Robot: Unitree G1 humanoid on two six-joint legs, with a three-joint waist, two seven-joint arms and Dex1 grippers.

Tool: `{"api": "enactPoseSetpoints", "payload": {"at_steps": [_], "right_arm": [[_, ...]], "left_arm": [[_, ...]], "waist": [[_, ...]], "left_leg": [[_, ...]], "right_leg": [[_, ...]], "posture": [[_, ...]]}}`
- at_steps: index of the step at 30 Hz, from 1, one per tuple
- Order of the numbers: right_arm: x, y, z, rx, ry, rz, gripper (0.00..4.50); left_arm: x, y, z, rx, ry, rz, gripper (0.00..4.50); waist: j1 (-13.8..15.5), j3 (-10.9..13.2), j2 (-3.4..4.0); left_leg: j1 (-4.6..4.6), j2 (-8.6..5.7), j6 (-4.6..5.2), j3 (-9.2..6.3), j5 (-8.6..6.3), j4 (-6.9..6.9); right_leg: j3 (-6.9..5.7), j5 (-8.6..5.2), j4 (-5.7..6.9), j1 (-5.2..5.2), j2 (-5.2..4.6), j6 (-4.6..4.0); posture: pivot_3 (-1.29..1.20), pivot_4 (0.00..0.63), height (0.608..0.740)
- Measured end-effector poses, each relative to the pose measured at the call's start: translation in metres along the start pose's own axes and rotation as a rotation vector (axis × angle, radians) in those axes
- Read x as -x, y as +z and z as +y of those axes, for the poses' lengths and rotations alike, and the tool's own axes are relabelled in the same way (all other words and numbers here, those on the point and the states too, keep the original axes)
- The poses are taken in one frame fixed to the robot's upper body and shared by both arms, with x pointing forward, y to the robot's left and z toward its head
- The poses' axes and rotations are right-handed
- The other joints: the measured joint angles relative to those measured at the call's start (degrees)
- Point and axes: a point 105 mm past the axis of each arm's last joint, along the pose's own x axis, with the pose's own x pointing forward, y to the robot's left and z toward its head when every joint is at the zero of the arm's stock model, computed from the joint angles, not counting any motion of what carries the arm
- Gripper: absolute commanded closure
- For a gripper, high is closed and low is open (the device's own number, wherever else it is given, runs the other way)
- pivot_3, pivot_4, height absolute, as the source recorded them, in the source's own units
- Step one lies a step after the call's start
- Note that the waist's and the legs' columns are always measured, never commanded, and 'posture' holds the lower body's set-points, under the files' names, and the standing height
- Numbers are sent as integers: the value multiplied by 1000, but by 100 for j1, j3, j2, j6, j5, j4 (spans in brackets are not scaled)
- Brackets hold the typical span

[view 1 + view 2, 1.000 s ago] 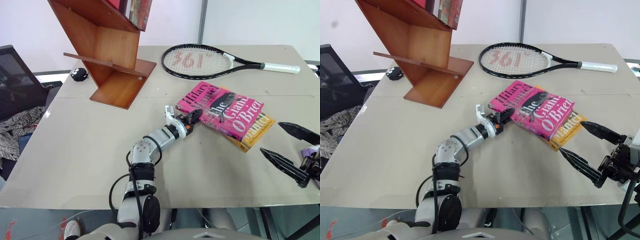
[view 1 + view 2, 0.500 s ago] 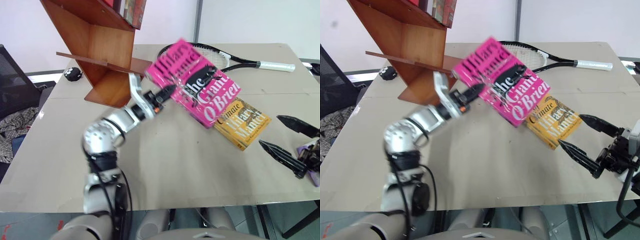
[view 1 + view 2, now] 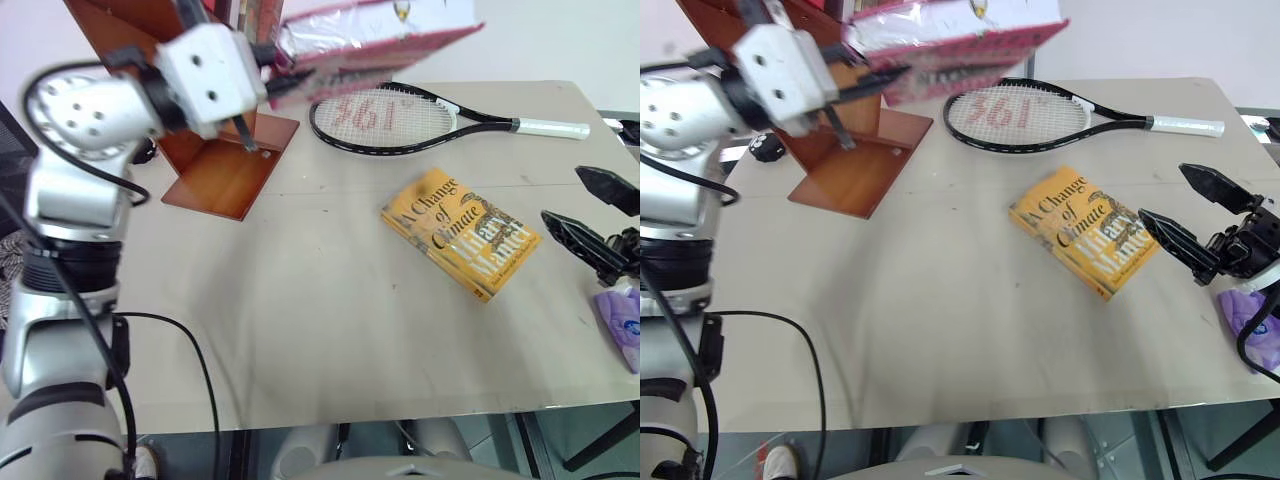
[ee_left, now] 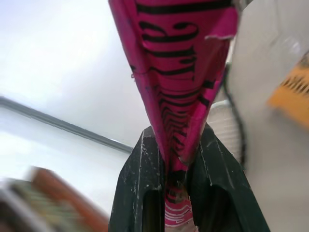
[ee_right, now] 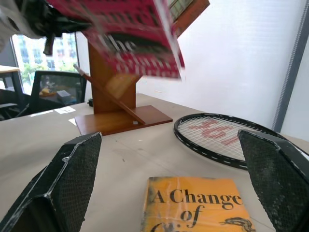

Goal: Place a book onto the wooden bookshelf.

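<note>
book (image 3: 370,40): we held it in the air over the table's far left corner, next to the wooden bookshelf (image 3: 215,150).
left gripper (image 4: 176,166): clamped on the book's edge.
right gripper (image 3: 1195,215): spread wide, empty, near the table's right edge.
handling: thick paperback, likely weighty and flexing; we judged a spine-side hold firmest.
change: a second earlier the book lay on the yellow book (image 3: 460,232); we had since raised it.

The pink book (image 3: 375,40) is motion-blurred, its top cut off. The wooden bookshelf (image 3: 215,170) is partly hidden behind the blurred left arm.
</note>
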Motion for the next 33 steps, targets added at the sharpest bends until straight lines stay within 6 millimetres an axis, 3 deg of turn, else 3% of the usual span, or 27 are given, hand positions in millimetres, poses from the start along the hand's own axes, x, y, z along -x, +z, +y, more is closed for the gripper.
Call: {"api": "enactPoseSetpoints", "payload": {"at_steps": [7,10,16,20,24,29,33], "right_arm": [[-9,-6,-10,-28,50,-8,0],[-13,-7,-7,-31,91,-14,0],[-18,1,4,-20,156,-59,0],[-20,5,16,-6,172,-77,0],[-12,3,22,-19,140,-57,0],[-1,10,25,0,72,-60,0],[11,7,28,-16,21,-44,0]], "left_arm": [[34,-11,12,-171,-114,167,4413],[56,-26,19,-206,-154,286,4413],[83,-64,19,-187,-213,463,4413],[78,-93,8,-174,-272,507,4413],[78,-112,12,-203,-323,589,4413],[74,-125,18,-189,-340,661,4413],[71,-138,7,-166,-375,705,4413]], "waist": [[-59,13,11],[-84,17,15],[-94,19,18],[-57,20,15],[-15,18,16],[-14,17,15],[-41,11,25]], "left_leg": [[4,1,1,-1,0,7],[4,1,1,-4,0,7],[4,0,2,-8,0,12],[2,-4,2,-16,0,20],[4,-10,4,-14,0,24],[14,-10,8,-21,-2,28],[46,-10,31,-13,-13,29]], "right_leg": [[-2,0,26,-6,14,1],[-4,-1,32,-9,18,1],[-11,-1,37,-7,19,2],[-22,0,40,-5,20,3],[-20,0,52,-1,17,4],[-26,-1,71,3,19,4],[-10,-3,125,7,19,5]], "posture": [[0,150,740],[0,150,740],[0,150,740],[0,150,740],[0,150,740],[0,150,740],[0,150,740]]}}
